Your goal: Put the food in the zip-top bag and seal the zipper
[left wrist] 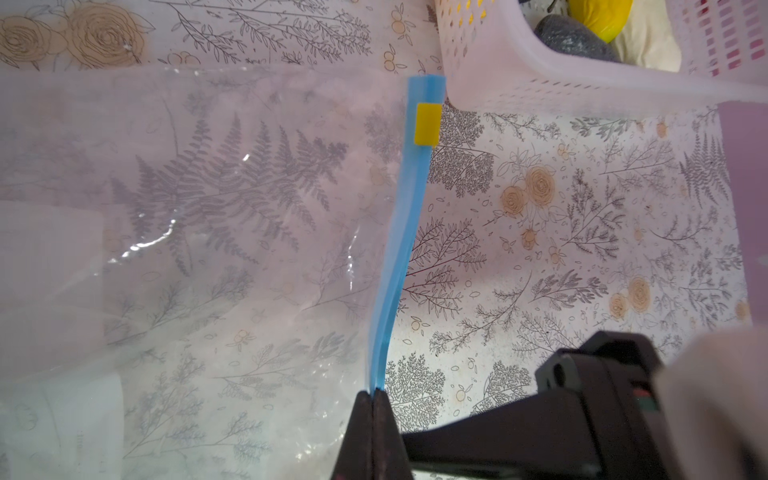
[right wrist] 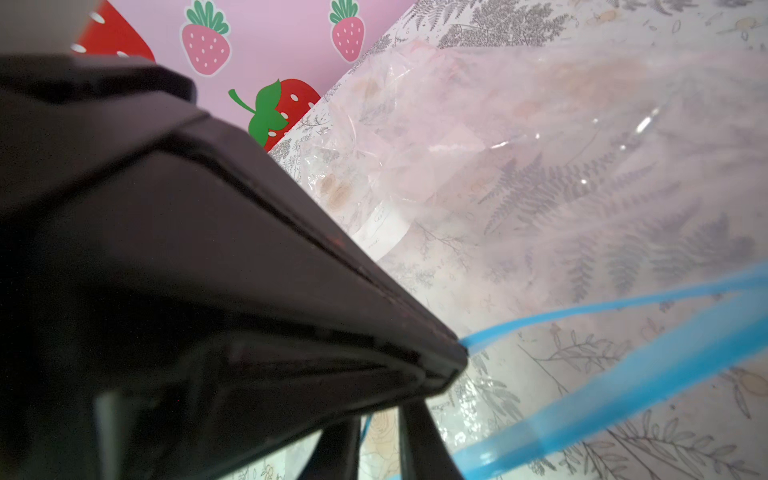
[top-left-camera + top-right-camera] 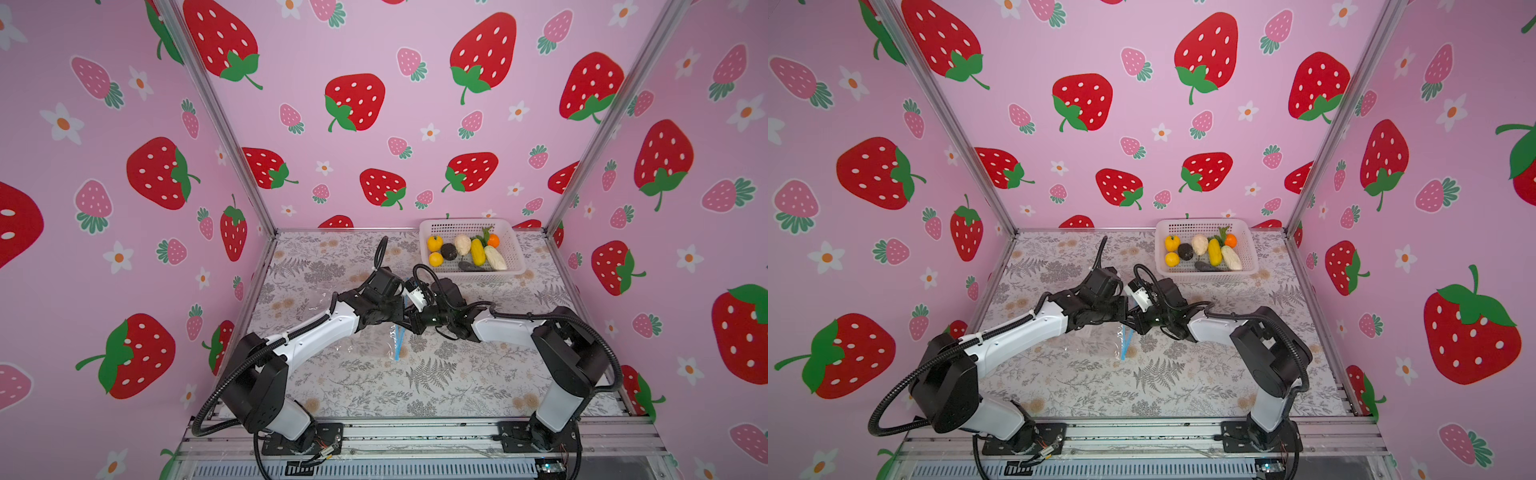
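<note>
Left gripper (image 1: pixel 374 395) pinching blue zipper (image 1: pixel 407 208) | zip-top bag (image 1: pixel 208 216) clear, crinkly

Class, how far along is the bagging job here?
Done: nothing yet; the toy fruits and vegetables all lie in the white perforated basket. In hand: the left gripper pinches the light blue zipper strip of the clear plastic bag. Left: opening, filling, sealing.

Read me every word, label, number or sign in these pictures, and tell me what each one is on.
No text can be read in any view.
White label on or in the bag: faint print, too blurred to read.
Walls: strawberries and flowers only, no words.
Basket, zipper, yellow slider: plain, no writing.
</note>
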### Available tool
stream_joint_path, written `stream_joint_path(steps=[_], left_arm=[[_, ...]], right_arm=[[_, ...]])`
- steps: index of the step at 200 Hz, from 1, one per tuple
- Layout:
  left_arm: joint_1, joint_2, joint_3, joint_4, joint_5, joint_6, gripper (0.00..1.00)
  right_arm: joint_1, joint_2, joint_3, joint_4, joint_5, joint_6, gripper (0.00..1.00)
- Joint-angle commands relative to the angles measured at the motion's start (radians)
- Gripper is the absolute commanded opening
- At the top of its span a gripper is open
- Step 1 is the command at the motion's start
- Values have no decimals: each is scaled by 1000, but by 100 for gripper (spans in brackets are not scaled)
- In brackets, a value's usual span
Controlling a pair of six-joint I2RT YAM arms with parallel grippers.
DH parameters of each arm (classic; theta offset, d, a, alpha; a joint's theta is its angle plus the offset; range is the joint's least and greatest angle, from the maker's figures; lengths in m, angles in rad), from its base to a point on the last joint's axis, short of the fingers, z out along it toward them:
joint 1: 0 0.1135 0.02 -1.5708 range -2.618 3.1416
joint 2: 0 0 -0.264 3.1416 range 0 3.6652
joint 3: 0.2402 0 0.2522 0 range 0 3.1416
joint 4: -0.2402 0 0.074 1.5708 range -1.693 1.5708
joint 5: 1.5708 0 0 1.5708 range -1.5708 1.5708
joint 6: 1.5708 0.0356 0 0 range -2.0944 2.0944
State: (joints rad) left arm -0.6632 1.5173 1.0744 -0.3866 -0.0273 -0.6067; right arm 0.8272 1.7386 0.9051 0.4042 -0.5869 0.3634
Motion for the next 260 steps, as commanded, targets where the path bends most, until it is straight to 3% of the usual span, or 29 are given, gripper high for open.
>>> stream_joint_path(steps=[1,53,98,136,260], left_arm=[[-7,-13,35,-38,-19,-18,0],[-7,-16,48,-52,-29,-42,0],[-7,-21,85,-85,-34,-68,0],[-6,-31,112,-113,-37,-89,0],[-29,-48,173,-153,-69,-130,0]], right_arm=[[-8,-87,-29,18,16,-18,30],[-33,-189,-104,-13,53,8,35],[-87,-190,-137,3,116,272,35],[-122,-117,-123,81,24,436,37],[-91,-42,-84,200,-9,528,40]])
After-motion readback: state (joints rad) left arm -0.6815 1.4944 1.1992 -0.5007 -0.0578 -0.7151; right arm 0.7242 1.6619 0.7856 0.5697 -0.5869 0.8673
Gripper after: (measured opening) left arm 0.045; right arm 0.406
